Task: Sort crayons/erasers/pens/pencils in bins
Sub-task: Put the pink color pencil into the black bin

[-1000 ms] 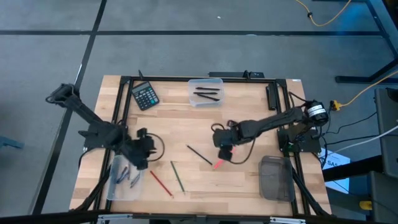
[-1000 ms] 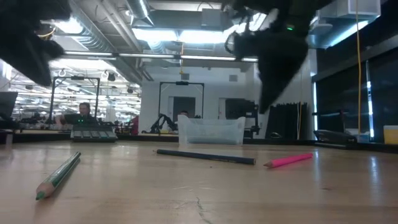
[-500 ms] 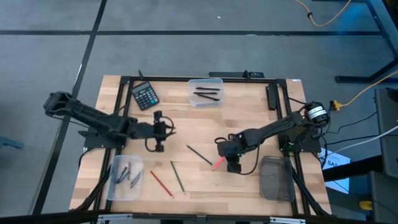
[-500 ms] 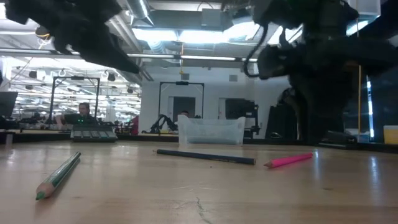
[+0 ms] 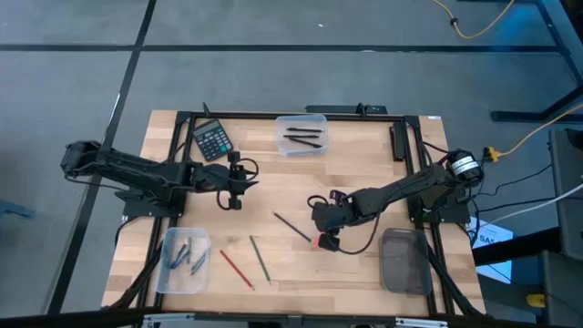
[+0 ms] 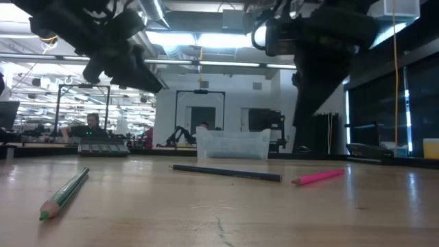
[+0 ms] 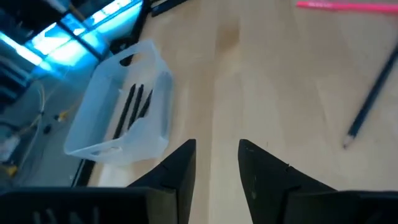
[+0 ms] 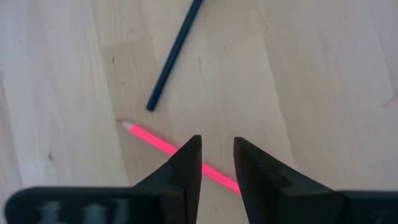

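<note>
Overhead, the table (image 5: 364,146) carries three bins spread to its edges, which leaves the middle free for sorting: a clear bin (image 5: 301,134) at the far edge with black sticks in it, a second clear bin (image 5: 182,260) at the near left with a few grey-blue pieces, and a dark bin (image 5: 402,260) at the near right. Loose in the middle lie a dark pencil (image 5: 291,225), a pink pencil (image 5: 321,240), a green pencil (image 5: 260,258) and a red pencil (image 5: 236,267); a calculator (image 5: 212,140) sits apart at the far left. The right gripper (image 5: 325,219) hangs directly over the pink pencil, likely to pick it up, while the left gripper (image 5: 234,180) reaches toward the middle holding nothing. From table height, the green pencil (image 6: 64,194), dark pencil (image 6: 227,172) and pink pencil (image 6: 318,177) all lie flat, with both arms above them and off the wood. The left wrist camera shows its fingers (image 7: 182,168) parted with only bare wood between, with the clear bin (image 7: 122,115) off to the left. The right wrist camera shows its fingers (image 8: 187,163) apart and straddling the pink pencil (image 8: 149,137), not yet closed on it, with the dark pencil (image 8: 175,53) just beyond.
</note>
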{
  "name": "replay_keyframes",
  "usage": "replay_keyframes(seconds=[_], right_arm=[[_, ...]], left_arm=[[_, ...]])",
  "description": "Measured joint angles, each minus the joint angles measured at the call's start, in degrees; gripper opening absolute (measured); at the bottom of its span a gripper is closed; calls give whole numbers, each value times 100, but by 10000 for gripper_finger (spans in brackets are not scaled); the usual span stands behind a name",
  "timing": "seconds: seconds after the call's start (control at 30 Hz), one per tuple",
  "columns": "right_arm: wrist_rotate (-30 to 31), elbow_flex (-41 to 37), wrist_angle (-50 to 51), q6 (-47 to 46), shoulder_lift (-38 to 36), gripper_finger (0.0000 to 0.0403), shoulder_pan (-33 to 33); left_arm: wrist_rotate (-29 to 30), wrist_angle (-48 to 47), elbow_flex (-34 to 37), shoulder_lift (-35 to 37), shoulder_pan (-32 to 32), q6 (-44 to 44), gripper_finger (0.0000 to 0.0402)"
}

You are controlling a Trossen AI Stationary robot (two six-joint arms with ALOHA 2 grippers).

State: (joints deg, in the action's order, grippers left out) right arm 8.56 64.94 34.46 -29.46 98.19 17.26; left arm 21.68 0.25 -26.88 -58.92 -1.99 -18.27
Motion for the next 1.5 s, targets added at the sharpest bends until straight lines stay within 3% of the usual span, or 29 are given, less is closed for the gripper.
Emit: replay_keyframes(seconds=[0.1, 0.23, 0.33, 0.5, 0.7, 0.9, 1.07, 1.27, 1.5], right_arm=[[63, 10, -49, 166, 0, 96, 4], [533, -54, -208, 1117, 52, 96, 21], [496, -71, -592, 1267, 200, 96, 6], [-151, -69, -1270, 1445, 441, 97, -33], [-259, -71, -753, 1611, 575, 130, -28], [-371, -71, -249, 1649, 678, 184, 24], [-394, -70, -132, 1652, 868, 201, 26], [-603, -45, -112, 1933, 1076, 179, 40], [-666, -50, -160, 1972, 1132, 114, 52]], left_arm=[[-545, 259, 223, -11, 155, -172, 114], [-1721, 771, 480, -215, 404, 23, 114], [-2361, 1000, 488, -567, 569, 116, 115], [-2780, 1489, 416, -1279, 721, -98, 115], [-3319, 1726, -57, -2227, 848, -15, 115], [-3258, 2165, -390, -2559, 593, 271, 115], [-2615, 2451, -504, -2697, 387, 514, 137], [-2417, 2714, -508, -2697, 340, 714, 161], [-2419, 2881, -508, -2697, 475, 724, 161]])
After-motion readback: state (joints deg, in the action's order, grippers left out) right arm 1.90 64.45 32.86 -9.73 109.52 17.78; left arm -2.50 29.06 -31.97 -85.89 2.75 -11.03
